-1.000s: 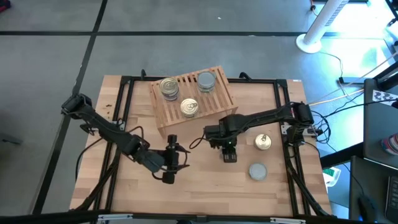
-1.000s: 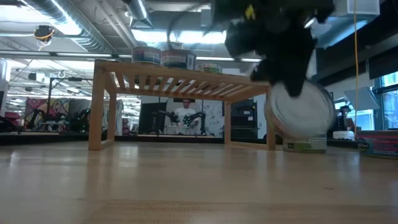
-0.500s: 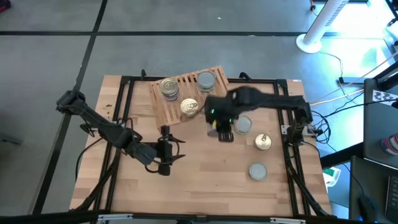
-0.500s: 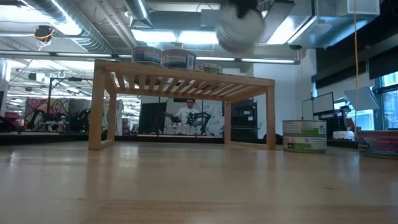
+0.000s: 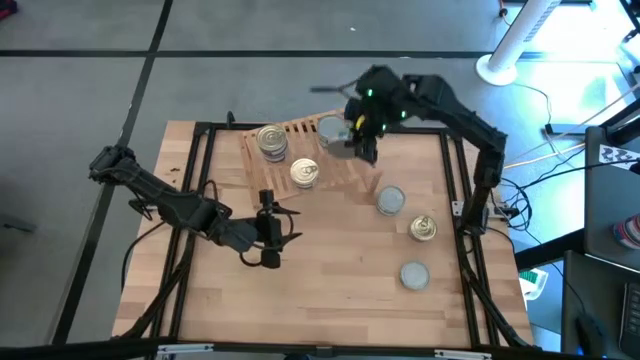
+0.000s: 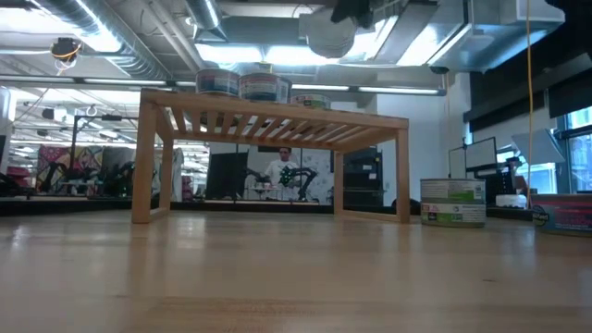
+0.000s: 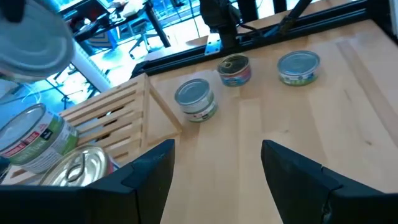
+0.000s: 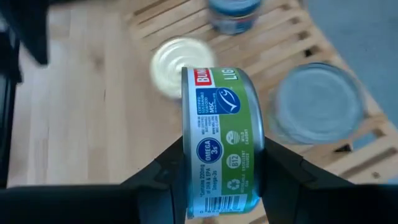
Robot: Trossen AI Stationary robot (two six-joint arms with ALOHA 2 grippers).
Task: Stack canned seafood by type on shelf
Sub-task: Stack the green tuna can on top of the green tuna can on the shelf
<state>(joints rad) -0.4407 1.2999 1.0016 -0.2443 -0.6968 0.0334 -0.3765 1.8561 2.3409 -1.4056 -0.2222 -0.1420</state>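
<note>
Table [image 5: 330, 300] of pale wood carries a slatted rack [image 5: 300, 170] near its far edge, left of centre. Right arm reaches over the rack's right end, its gripper [image 5: 352, 140] clenched on a green-labelled tin [image 8: 221, 152] held on edge in the air above the slats; the fingers [image 8: 161, 171] press on the tin's flat faces. Just beside that held tin, a grey-topped tin [image 5: 331, 127] sits at the rack's far right corner. A gold-topped stack [image 5: 271, 141] stands at the rack's far left, and a single gold-topped tin [image 5: 305, 174] lies near the rack's front edge. Left arm rests over the table's left-centre area, in front of the rack, its gripper [image 5: 268, 232] with fingers spread apart and nothing between them. Four more tins lie on the bare table toward the right edge: a grey-topped stack of two just right of the rack, a gold one [image 5: 424, 229] nearer the right edge, and another grey one [image 5: 414, 273] closest to the front.
</note>
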